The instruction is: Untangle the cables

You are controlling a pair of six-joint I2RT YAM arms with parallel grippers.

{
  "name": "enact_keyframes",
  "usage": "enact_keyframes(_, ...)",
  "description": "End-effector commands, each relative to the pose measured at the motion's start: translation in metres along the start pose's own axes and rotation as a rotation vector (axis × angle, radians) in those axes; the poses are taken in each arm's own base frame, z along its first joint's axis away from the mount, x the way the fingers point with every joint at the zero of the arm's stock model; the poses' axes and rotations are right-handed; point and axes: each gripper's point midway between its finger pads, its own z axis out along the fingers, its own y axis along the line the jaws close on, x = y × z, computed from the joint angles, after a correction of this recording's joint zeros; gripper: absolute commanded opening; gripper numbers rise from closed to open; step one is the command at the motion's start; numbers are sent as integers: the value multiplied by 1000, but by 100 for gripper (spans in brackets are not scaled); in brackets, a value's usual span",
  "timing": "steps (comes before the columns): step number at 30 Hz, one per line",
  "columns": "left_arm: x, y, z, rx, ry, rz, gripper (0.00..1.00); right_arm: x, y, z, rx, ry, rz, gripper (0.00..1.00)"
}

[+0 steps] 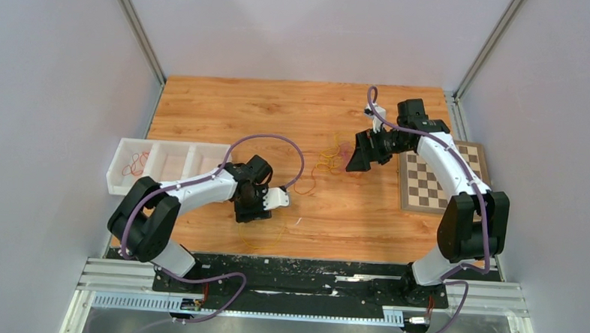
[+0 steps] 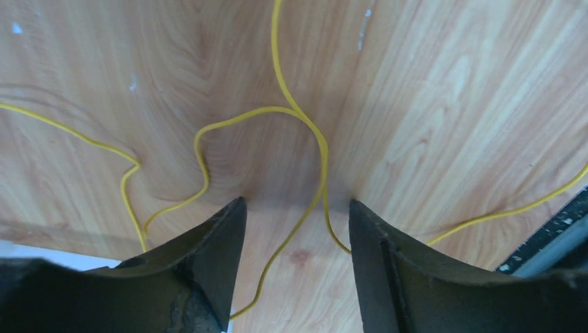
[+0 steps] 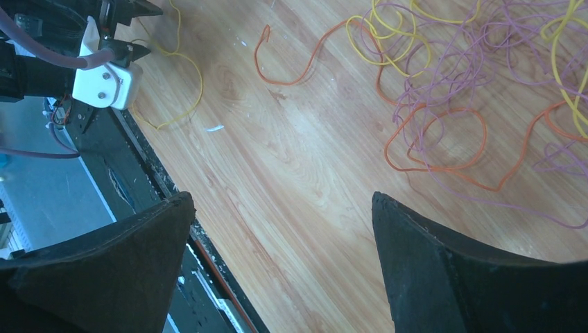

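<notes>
One yellow cable (image 2: 324,159), seemingly ungripped

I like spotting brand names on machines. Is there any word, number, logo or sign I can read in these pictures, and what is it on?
No text can be read in any view.
The chessboard shows only plain light and dark squares, with no edge letters or numbers that I can make out.
The white divided tray shows no label.
The white arm covers show no logo.
</notes>
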Motion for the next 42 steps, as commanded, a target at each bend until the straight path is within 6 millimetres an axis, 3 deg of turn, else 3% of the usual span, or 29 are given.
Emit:
enact_keyframes(1,9,8,5,-29,70,38,56,-3,9,-5,-17,-21,-30,97)
enact_keyframes(2,11,8,5,-27,75,40,52,-2,9,-4,-19,-20,-27,96)
enact_keyframes(6,7,9,0,-26,72,33,13,-2,9,-3,-26,-18,-22,96)
enact_keyframes(7,-4,14,-8,-36,35,21,3,-3,10,-3,-26,-21,-23,96)
enact_keyframes(8,-7,12,-15,-24,27,13,1,-3,10,-4,-28,-23,-23,96)
enact_keyframes(9,-25,17,-29,-33,-42,2,0,-5,11,-5,-28,-27,-25,95)
enact_keyframes(10,-30,16,-39,-24,-63,-6,0,-7,11,-6,-27,-32,-28,95)
enact_keyframes(13,-82,29,-100,-70,-278,-28,0,-16,13,-10,-21,-51,-49,96)
enact_keyframes(16,-126,42,-175,-134,-520,-56,0,-41,21,-25,-3,-108,-134,98)
enact_keyframes(17,-137,37,-190,-106,-592,-81,0,-52,26,-33,-2,-136,-168,99)
enact_keyframes(18,-146,42,-216,-136,-668,-86,0,-62,33,-39,-11,-164,-200,100)
enact_keyframes(20,-162,39,-247,-121,-782,-99,0,-87,53,-54,-58,-230,-261,100)
enact_keyframes(24,-187,33,-286,-65,-917,-134,0,-133,103,-88,-190,-355,-373,100)
enact_keyframes(29,-208,30,-303,26,-995,-198,0,-161,161,-111,-244,-439,-598,100)
enact_keyframes(35,-211,55,-285,-19,-942,-313,0,-167,191,-122,-142,-528,-842,100)
enact_keyframes(38,-213,59,-281,-18,-942,-351,0,-162,202,-114,-138,-560,-844,100)
enact_keyframes(42,-223,50,-290,52,-1017,-378,0,-159,208,-79,-110,-547,-861,100)
